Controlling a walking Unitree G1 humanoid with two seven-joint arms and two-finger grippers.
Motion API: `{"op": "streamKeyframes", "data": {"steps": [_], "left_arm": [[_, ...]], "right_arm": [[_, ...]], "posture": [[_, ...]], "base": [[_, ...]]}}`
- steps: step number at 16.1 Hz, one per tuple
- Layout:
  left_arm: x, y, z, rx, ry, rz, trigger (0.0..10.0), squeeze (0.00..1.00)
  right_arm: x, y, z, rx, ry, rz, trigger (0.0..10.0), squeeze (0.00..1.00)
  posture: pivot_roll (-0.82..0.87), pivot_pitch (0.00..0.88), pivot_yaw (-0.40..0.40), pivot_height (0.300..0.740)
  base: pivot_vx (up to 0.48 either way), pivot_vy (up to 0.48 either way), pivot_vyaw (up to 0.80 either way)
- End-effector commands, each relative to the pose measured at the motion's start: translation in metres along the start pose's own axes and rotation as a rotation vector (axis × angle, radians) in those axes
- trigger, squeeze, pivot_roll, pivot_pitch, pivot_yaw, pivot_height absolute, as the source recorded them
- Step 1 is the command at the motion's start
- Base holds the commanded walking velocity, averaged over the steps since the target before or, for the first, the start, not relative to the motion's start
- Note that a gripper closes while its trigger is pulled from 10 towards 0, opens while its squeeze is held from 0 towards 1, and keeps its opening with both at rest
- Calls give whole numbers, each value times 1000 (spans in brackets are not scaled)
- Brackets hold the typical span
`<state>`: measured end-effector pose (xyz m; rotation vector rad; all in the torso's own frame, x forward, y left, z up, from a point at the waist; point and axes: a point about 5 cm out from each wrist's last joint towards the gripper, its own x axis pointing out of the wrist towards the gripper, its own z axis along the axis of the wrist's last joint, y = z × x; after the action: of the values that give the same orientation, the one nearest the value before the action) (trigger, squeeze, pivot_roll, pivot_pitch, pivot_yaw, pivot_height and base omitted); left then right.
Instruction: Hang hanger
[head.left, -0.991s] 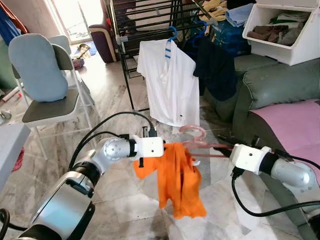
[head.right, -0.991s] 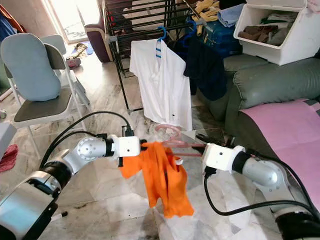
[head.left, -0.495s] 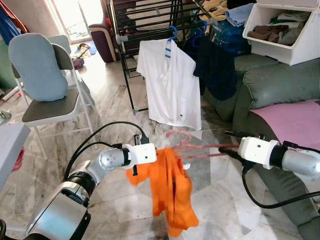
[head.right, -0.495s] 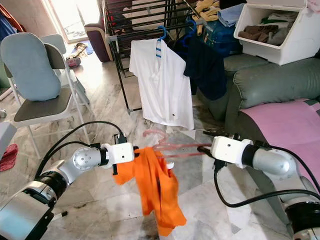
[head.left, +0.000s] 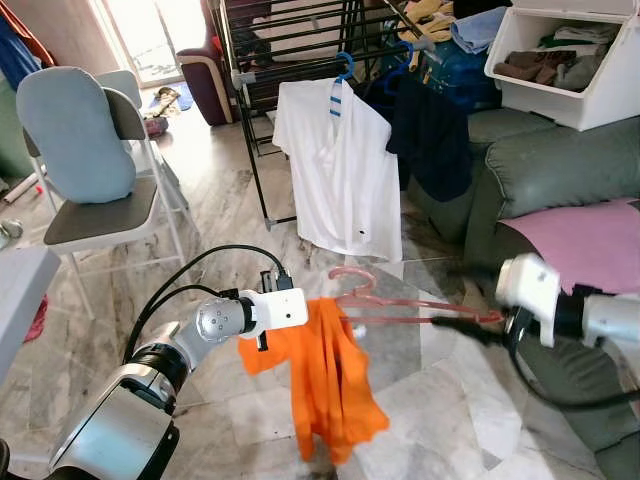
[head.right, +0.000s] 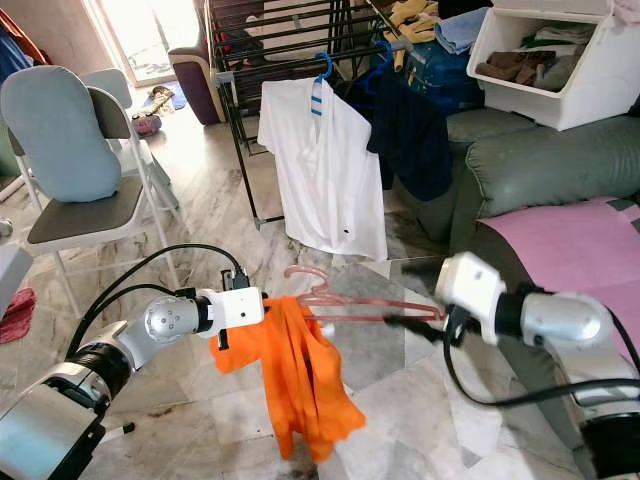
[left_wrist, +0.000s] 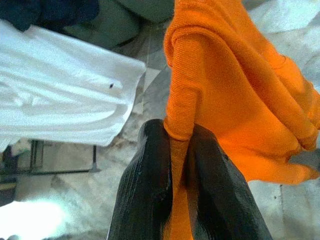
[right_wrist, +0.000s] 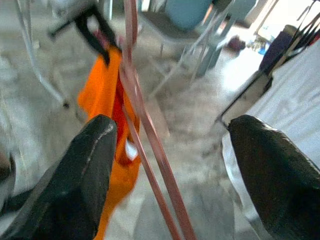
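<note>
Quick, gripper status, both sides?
Left gripper: closed on the orange shirt.
Right gripper: open, fingers spread either side of the pink hanger, not gripping it.

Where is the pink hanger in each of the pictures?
Left eye view: pink hanger lies level in the middle, its hook toward the rack, between both arms.
Right eye view: same hanger, middle of the picture.
Left wrist view: I can't make it out; the left gripper pinches the orange shirt.
Right wrist view: its thin pink bars run between the spread black fingers.
Shared landmark: the orange shirt.
</note>
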<state>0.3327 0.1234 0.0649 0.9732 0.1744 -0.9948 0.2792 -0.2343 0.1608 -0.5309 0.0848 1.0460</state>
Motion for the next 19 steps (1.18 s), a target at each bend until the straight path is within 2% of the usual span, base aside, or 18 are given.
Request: {"op": "streamKeyframes", "data": {"steps": [1, 4, 6, 7, 8, 10, 11, 12, 14, 17, 19], "left_arm": [[-5, 9, -6, 10, 35, 36, 0, 0], [-4, 10, -3, 9, 27, 41, 0, 0], [-5, 16, -1, 7, 14, 91, 0, 0], [-6, 23, 2, -28, -8, 141, 0, 0], [-8, 31, 4, -78, -37, 201, 0, 0], [-10, 36, 5, -131, -60, 237, 0, 0], [-11, 36, 3, -159, -54, 245, 0, 0], [-12, 37, 0, -210, -50, 270, 0, 0], [-11, 42, 3, -327, -94, 311, 0, 0], [-8, 56, 24, -403, -223, 338, 0, 0], [-6, 64, 46, -363, -339, 310, 0, 0]], "right_arm": [[1, -2, 11, 37, -78, -18, 10000, 1000], [4, 6, 9, 95, -94, 17, 10000, 1000], [4, -17, 8, 13, -88, -233, 10000, 1000], [-1, -33, 4, -72, -23, -403, 10000, 1000], [-13, -53, 0, -130, 43, -641, 10000, 1000], [-29, -66, -2, -104, 55, -860, 10000, 1000], [-33, -67, -4, -88, 53, -916, 10000, 1000], [-38, -69, -8, -79, 76, -1027, 10000, 1000], [-33, -65, -23, -2, 83, -1136, 10000, 1000], [-17, -50, -40, 144, 91, -1193, 10000, 1000], [6, -35, -49, 249, 81, -1117, 10000, 1000]], "posture": [[-212, 0, 100, 740], [-209, 0, 102, 740], [-210, 0, 99, 740], [-210, 0, 100, 740], [-210, 0, 100, 740], [-205, 0, 98, 740], [-202, 0, 97, 740], [-202, 0, 98, 740], [-202, 0, 97, 740], [-198, 0, 98, 740], [-195, 0, 104, 740]], "base": [[0, 0, 0], [0, 0, 0], [0, 0, 0], [0, 0, 0], [0, 0, 0], [0, 0, 0], [0, 0, 0], [0, 0, 0], [0, 0, 0], [0, 0, 0], [0, 0, 0]]}}
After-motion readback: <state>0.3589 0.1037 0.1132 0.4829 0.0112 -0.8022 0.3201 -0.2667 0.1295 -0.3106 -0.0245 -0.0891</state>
